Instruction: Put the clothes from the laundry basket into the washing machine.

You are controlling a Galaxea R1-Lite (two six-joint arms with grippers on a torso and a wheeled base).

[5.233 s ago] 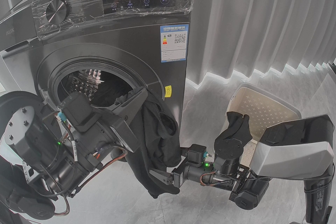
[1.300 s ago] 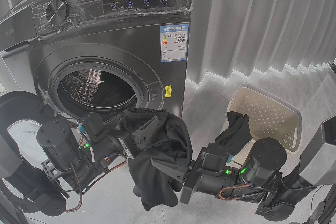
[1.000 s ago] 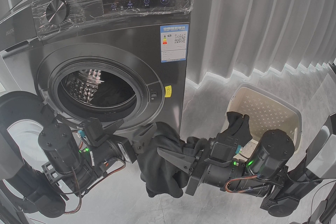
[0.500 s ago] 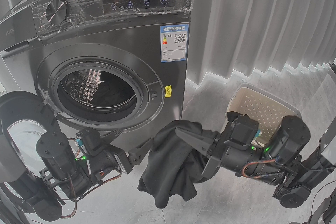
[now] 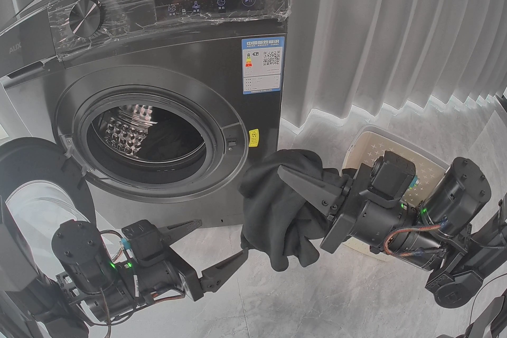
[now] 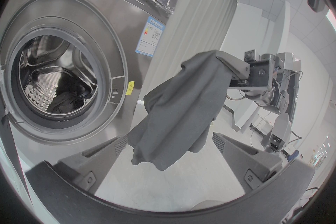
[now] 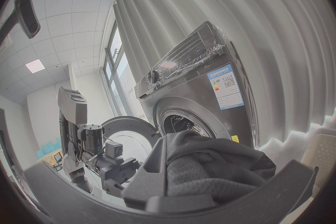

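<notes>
Progress check: the job's partway done, I'd say. There's already something dark lying in the drum [image 6: 66,100] of the washing machine [image 5: 158,54], and its door [image 5: 31,180] is swung wide open at the lower left of the frame.

The right gripper [image 5: 296,196] has its jaws pinched on a bunched dark garment [image 5: 274,217], which hangs mid-frame, off the floor, between the machine's front corner and the laundry basket [image 5: 369,146] (so out of the basket, not in the machine yet). The left gripper [image 5: 222,238] sits low, bottom centre, jaws spread with nothing in them.

What's left: get that garment through the opening. Can't tell if the basket holds more, since the right arm covers most of it.

The room has a pale grey tiled floor [image 5: 317,302] and white pleated curtains [image 5: 396,22] across the upper right.
</notes>
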